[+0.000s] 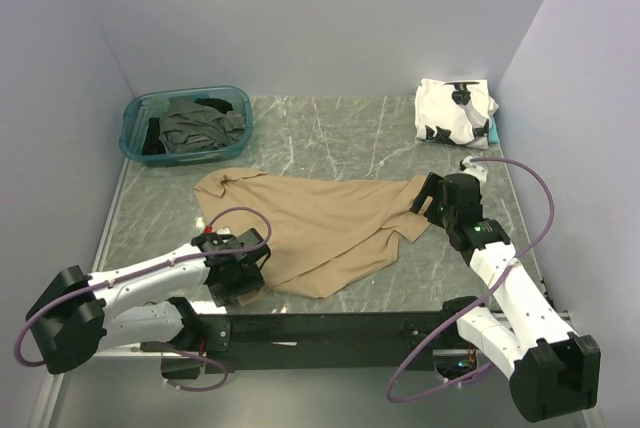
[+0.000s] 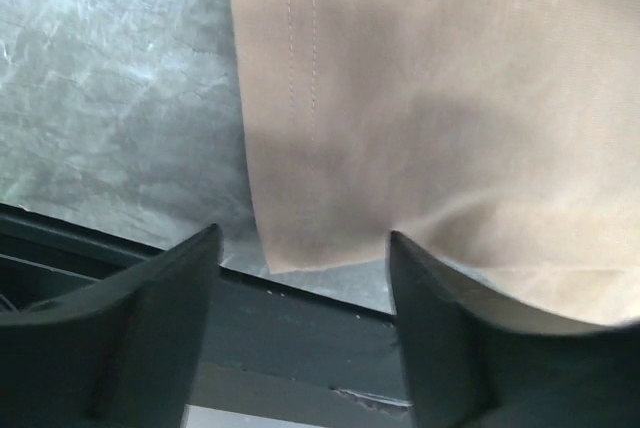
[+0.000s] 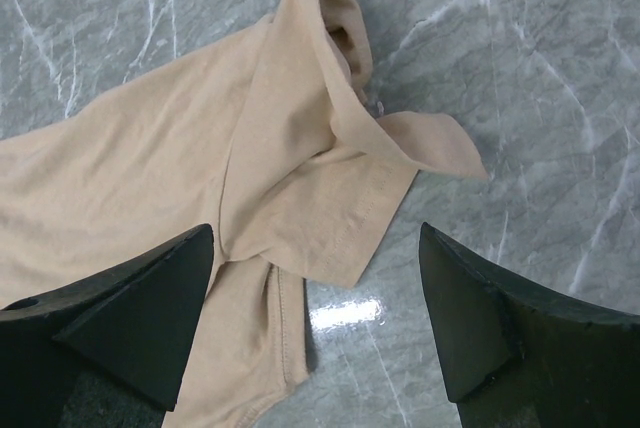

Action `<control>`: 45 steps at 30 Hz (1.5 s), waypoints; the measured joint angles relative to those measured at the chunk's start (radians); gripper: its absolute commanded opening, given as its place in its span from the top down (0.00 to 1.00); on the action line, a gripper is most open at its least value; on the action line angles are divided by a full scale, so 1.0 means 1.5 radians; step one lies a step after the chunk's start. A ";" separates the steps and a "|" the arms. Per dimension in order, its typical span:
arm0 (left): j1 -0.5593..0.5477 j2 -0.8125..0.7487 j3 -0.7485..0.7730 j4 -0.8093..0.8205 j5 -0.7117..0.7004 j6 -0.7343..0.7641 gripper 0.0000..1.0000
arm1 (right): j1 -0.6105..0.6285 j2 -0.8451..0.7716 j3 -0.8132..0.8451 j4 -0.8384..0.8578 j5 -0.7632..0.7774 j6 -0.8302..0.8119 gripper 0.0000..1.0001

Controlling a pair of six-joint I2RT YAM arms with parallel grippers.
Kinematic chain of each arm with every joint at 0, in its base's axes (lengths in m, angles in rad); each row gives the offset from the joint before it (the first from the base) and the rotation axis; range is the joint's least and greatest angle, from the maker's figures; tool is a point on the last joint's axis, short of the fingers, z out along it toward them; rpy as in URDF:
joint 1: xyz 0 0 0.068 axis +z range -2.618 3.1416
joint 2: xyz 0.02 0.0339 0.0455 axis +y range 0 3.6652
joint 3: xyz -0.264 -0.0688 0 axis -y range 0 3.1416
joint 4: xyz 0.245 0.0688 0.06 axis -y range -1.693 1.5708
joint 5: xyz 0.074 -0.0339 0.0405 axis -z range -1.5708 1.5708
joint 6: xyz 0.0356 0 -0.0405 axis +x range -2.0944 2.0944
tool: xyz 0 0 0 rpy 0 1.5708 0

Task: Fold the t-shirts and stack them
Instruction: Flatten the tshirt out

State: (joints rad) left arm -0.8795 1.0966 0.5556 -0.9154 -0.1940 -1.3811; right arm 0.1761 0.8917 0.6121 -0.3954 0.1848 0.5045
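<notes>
A tan t-shirt [image 1: 320, 228] lies spread and rumpled across the middle of the marble table [image 1: 330, 133]. My left gripper [image 1: 250, 273] is at the shirt's near left hem. In the left wrist view the hem corner [image 2: 300, 218] sits just above the open left gripper [image 2: 305, 238], and cloth runs behind the right finger [image 2: 450, 348]. My right gripper [image 1: 422, 198] hovers open over the shirt's right sleeve [image 3: 330, 208], with the right gripper [image 3: 317, 238] straddling the sleeve's edge and holding nothing. A folded white t-shirt with black patches [image 1: 455, 111] rests at the back right.
A teal plastic bin [image 1: 135, 128] at the back left holds dark grey and black shirts [image 1: 195, 123]. The table's dark front rail [image 2: 300, 318] runs just under the left gripper. Walls close in on three sides.
</notes>
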 measured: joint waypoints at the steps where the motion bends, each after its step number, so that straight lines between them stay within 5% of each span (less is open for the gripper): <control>1: 0.000 0.005 0.000 0.001 -0.002 0.000 0.39 | 0.000 0.001 0.000 0.000 -0.001 0.000 0.11; 9: 0.000 0.028 -0.010 0.033 -0.001 0.007 0.50 | 0.000 0.010 0.000 0.001 -0.004 0.000 0.11; 12: 0.000 0.039 -0.007 0.029 0.001 0.014 0.62 | 0.000 0.010 0.000 0.002 -0.004 0.000 0.11; 15: 0.000 0.051 -0.002 0.034 0.006 0.020 0.99 | 0.000 0.010 0.000 0.004 -0.004 0.000 0.11; 29: -0.001 0.057 0.006 0.037 0.004 0.030 0.99 | -0.022 0.021 0.000 -0.028 0.058 0.028 0.10; 45: -0.001 -0.063 -0.057 0.078 -0.047 0.025 0.99 | -0.086 0.208 0.008 -0.045 0.016 0.024 0.31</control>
State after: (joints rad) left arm -0.8806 1.0023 0.4698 -0.7979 -0.2642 -1.3434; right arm 0.0475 1.2034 0.6239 -0.4633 0.2089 0.5411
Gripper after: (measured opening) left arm 0.021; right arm 0.698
